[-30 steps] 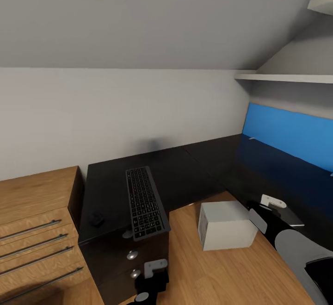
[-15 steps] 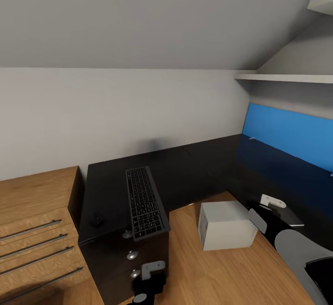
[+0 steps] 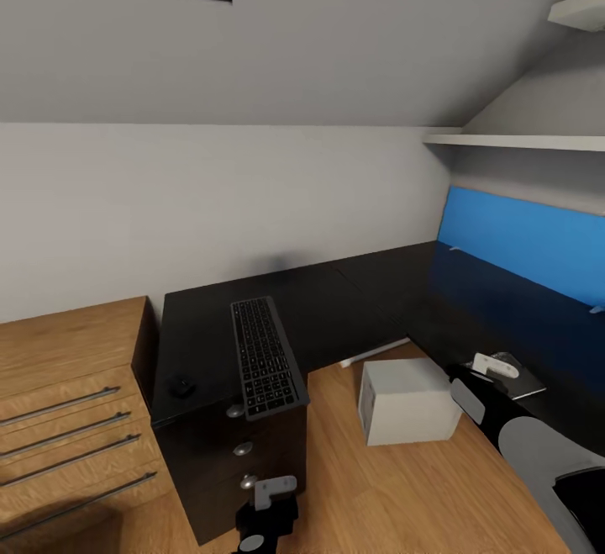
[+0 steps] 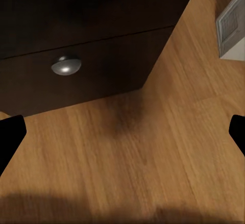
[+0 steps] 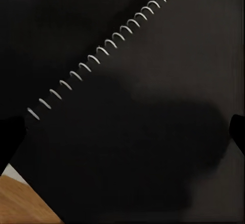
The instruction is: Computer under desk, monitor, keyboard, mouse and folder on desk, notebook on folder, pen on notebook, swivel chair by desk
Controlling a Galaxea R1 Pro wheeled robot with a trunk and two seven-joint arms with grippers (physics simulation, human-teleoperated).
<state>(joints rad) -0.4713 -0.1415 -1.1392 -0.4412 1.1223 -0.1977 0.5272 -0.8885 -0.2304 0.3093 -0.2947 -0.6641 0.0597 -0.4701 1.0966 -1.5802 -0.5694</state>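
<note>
So far the keyboard (image 3: 267,356) and mouse (image 3: 181,385) lie on the surface (image 3: 336,310), the computer (image 3: 407,401) beneath; both hands, spread wide, hold nothing.

A matte black desk (image 3: 336,310) is sitting against pale grey sloped walls (image 3: 294,50), with a bright blue back panel (image 3: 529,239) along its right side. A keyboard (image 3: 265,354) with dark grey keys in a thin silver frame is lying near the desk's front edge, and a small black mouse (image 3: 180,385) is lying beside it. The black drawer unit (image 3: 244,453) is showing round silver knobs (image 4: 66,65). A light grey computer (image 3: 407,401) is standing on the light wood floor (image 3: 395,487). A grey notebook (image 5: 153,132) is showing white spiral binding.
</note>
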